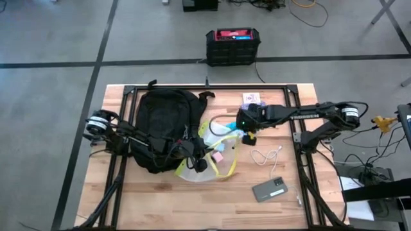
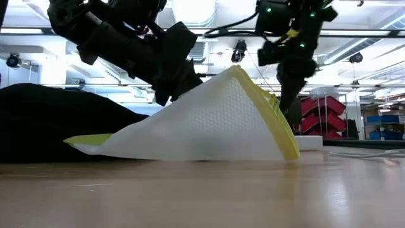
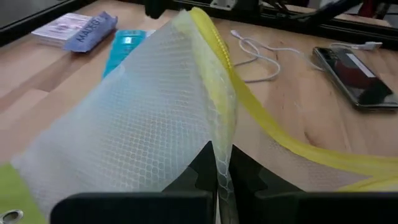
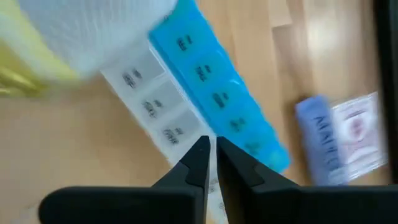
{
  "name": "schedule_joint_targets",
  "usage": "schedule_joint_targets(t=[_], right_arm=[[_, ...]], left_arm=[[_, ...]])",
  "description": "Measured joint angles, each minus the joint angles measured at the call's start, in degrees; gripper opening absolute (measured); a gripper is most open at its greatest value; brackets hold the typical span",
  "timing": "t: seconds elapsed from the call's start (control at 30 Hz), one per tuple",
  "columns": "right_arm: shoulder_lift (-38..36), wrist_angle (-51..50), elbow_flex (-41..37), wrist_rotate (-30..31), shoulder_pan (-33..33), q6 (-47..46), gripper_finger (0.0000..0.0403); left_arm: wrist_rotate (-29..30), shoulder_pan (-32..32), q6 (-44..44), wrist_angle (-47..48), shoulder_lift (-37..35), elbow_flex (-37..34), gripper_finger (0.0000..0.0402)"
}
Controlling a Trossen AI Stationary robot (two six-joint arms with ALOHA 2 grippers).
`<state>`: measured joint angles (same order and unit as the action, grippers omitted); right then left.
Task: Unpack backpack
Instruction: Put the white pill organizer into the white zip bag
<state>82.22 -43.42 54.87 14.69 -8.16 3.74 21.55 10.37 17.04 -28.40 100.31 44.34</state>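
Wooden table (image 1: 160,199), left claw (image 3: 219,171) clamped on mesh pouch (image 3: 137,130), right claw (image 4: 210,163) together above pill organiser (image 4: 217,93).

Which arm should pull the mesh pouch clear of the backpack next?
Left. Its hand is already shut on the mesh pouch, lifting its yellow-edged side off the table beside the backpack. The right hand is over the blue and white pill organizer, nearly closed with nothing visibly between its fingers.
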Motion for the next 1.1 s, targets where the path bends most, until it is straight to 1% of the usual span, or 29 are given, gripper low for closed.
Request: schedule_joint_targets(t=[0.1,0.27,0.43,0.5,0.6,0.7,0.83,0.87,0.9,0.97,1.03,1.1], right_arm=[[1.14,4.46,-3.63,1.56,0.83,1.53,0.0028],[3.54,8.86,-7.16,1.26,1.14,-3.26,0.0045],[3.94,11.78,-7.02,-5.67,4.07,-10.6,0.0049],[3.36,12.46,-7.04,-6.86,5.52,-12.33,0.0045],[1.48,12.02,-7.15,-5.02,7.45,-14.79,0.0035],[-1.22,11.95,-7.15,-2.96,8.49,-16.45,0.0026],[-4.21,10.49,-7.15,-2.72,9.39,-16.31,0.0019],[-4.89,10.41,-7.15,-2.74,9.41,-16.21,0.0018],[-5.43,10.44,-7.25,-2.7,9.44,-16.08,0.0018],[-5.92,10.28,-7.56,-2.36,9.58,-15.8,0.0018],[-6.02,10.4,-7.91,-0.72,9.68,-15.76,0.0018],[-5.61,10.4,-8.55,1.66,9.73,-16.57,0.0018]], left_arm=[[-1.72,0.85,0.1,0.59,-0.02,0.0,0.0],[-2.56,3.69,-0.27,0.83,-1.38,0.08,0.0014],[-2.62,4.96,-5.31,1.42,-5.1,1.0,0.0054],[-2.62,4.96,-7.72,1.44,-6.92,1.85,0.0078],[-2.66,4.92,-11.52,1.46,-9.63,3.23,0.012],[-3.25,4.78,-13.5,2.21,-10.84,4.83,0.0163],[-7.77,4.56,-14.02,3.66,-11.08,6.17,0.0214],[-7.95,4.48,-14.19,3.82,-11.06,6.32,0.0225],[-7.79,4.17,-14.26,3.76,-10.84,6.46,0.0234],[-5.6,2.68,-14.28,3.06,-9.67,6.91,0.0246],[-4.11,-0.41,-14.17,3.17,-7.91,7.05,0.025],[-5.75,-4.07,-13.48,1.9,-4.77,8.22,0.0247]])
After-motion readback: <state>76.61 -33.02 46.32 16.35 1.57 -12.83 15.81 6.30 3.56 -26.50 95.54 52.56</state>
